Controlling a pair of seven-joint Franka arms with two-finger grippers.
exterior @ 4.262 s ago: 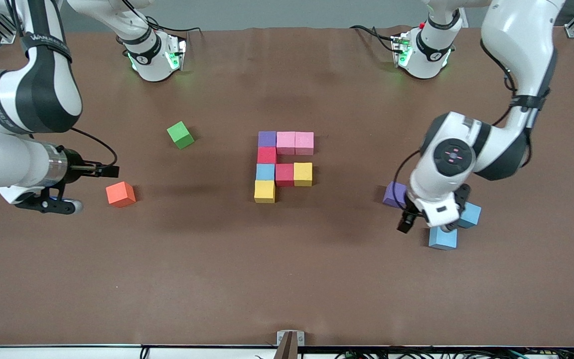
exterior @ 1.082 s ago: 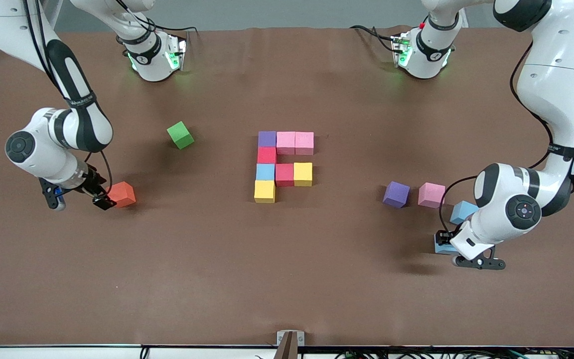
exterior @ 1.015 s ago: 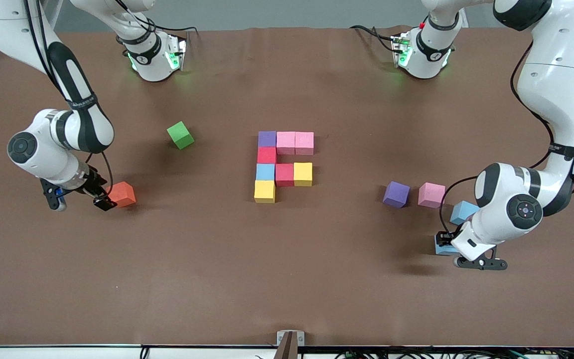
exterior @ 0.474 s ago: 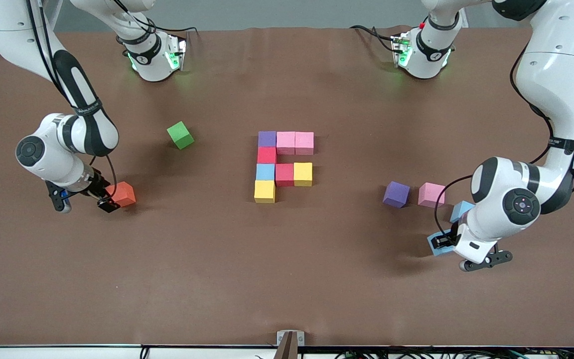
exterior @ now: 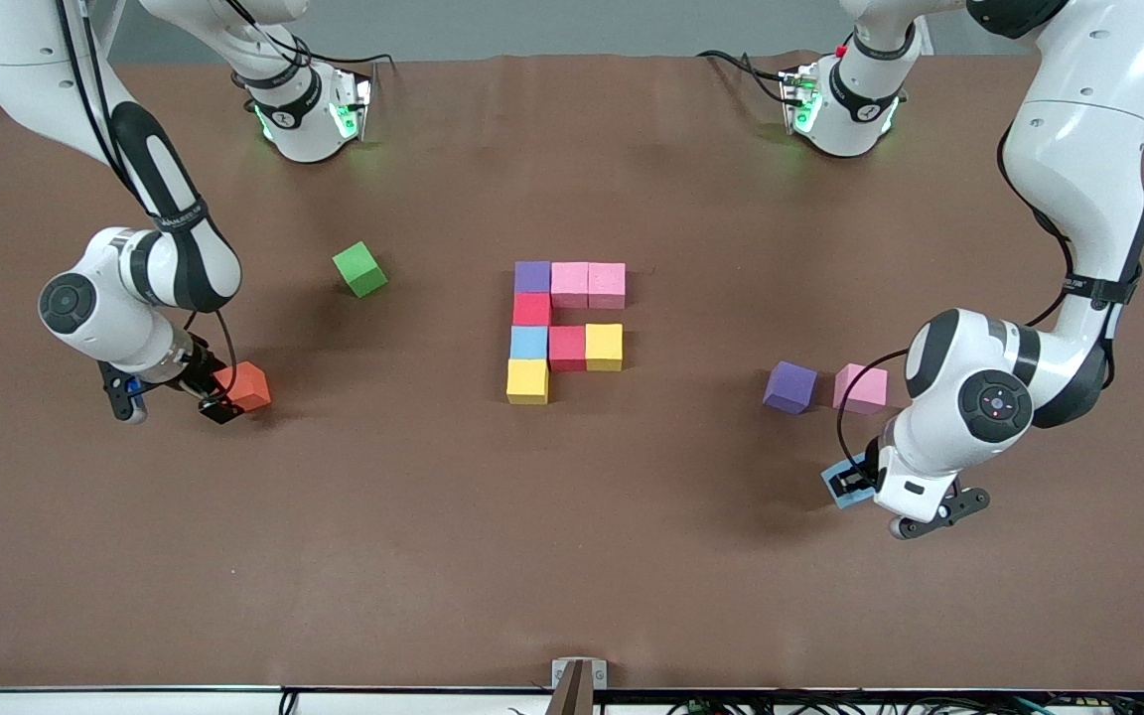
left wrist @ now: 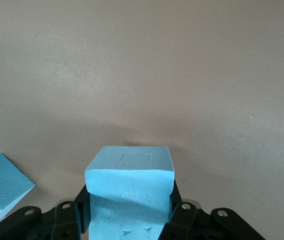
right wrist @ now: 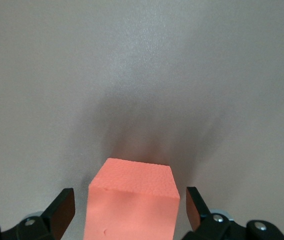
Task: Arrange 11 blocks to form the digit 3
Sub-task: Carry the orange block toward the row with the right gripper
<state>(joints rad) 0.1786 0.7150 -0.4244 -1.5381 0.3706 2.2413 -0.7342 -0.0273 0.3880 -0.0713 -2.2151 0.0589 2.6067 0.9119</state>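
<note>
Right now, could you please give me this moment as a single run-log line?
left gripper: shut on blue block | right gripper: open around orange block | digit 3: eight blocks placed

2 white arms point(exterior: 1078, 149), black joint bands, green-lit bases point(exterior: 309, 114)

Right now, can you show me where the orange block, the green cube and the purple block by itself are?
orange block point(exterior: 246, 385), front view, on its top face.
green cube point(exterior: 358, 267), front view, on its top face.
lone purple block point(exterior: 790, 386), front view, on its top face.
</note>
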